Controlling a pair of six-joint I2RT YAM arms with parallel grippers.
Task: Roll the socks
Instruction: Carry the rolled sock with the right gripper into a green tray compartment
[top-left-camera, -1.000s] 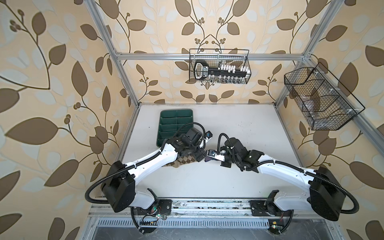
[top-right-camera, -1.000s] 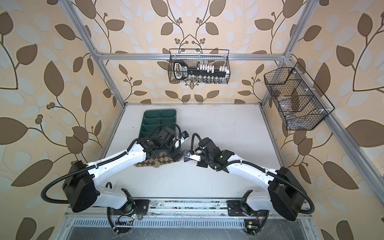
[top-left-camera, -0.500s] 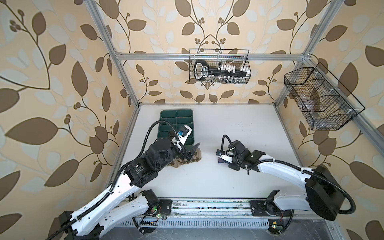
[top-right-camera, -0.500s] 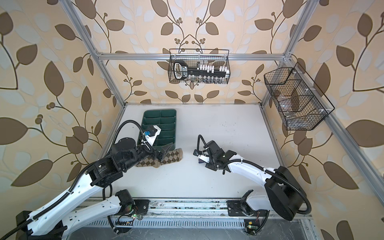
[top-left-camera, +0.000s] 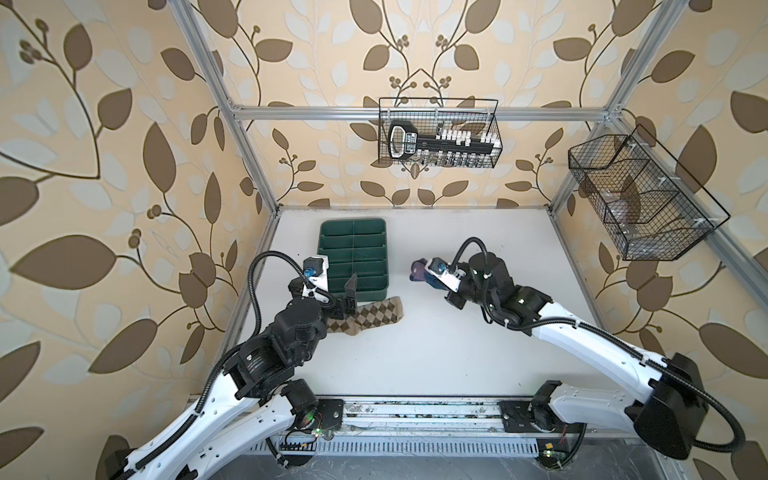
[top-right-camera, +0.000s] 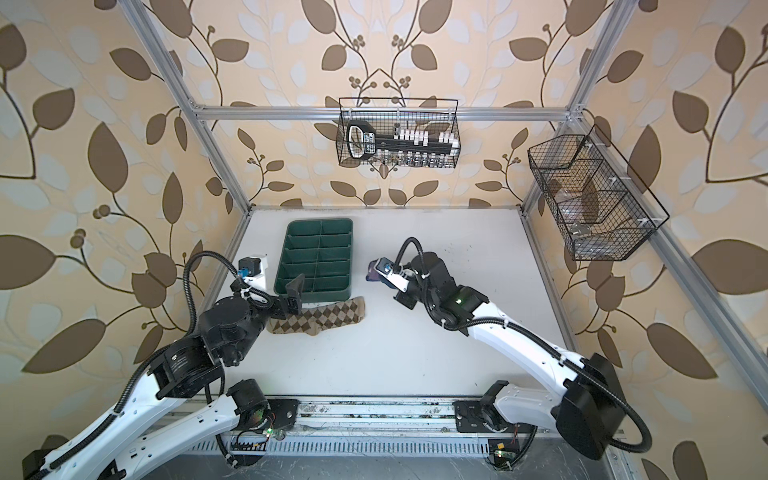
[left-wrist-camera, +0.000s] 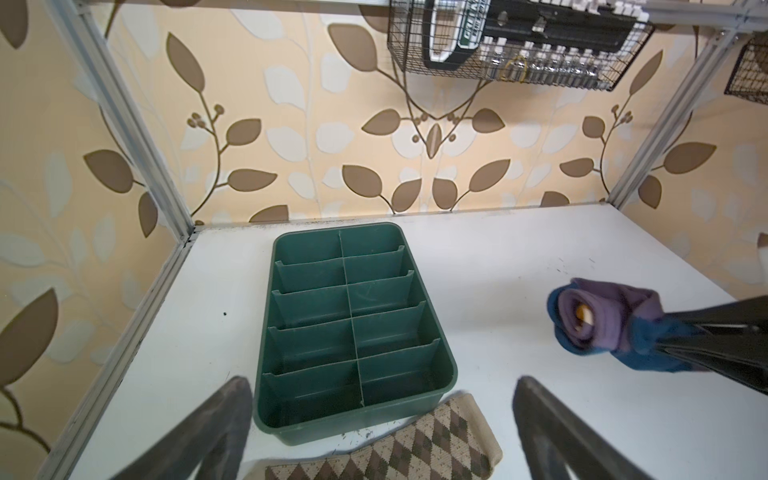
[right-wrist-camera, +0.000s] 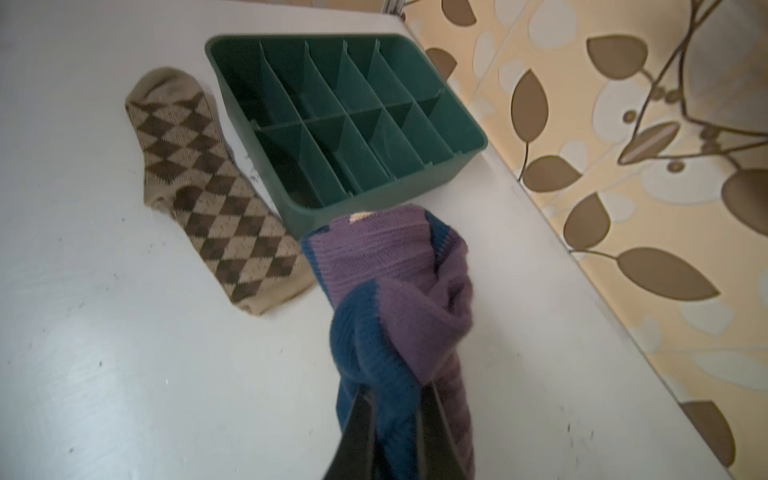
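The right end effector (right-wrist-camera: 397, 390) is pinching shut on the purple sock (right-wrist-camera: 386, 282), gripping it by the navy part. The sock is already wound into a tight bundle, with a speck of yellow and cream showing at the core in the left wrist view. It seems to be hanging clear of the worktop (top-left-camera: 436, 353), just off the right side of the green divided tray (top-left-camera: 365, 294), whose compartments are all sitting bare.

The argyle sock (top-left-camera: 370, 318) is the one left unrolled. It is lying flat on the worktop, right up against the tray's near wall. Its long axis is running across the worktop, parallel to that wall. In both top views one end is tucked beneath the left end effector (top-left-camera: 350, 297) and the rest is stretching away toward the middle. I cannot tell from here which end is the cuff.

The left end effector is gaping as wide as it goes and gripping nothing, one finger over the tray's corner and the other over the bare worktop left of the tray. That arm is by far the nearer; the right one is busy and well apart from the sock. I'd guess the next roll is starting at the end under the left arm and running along the sock's length.
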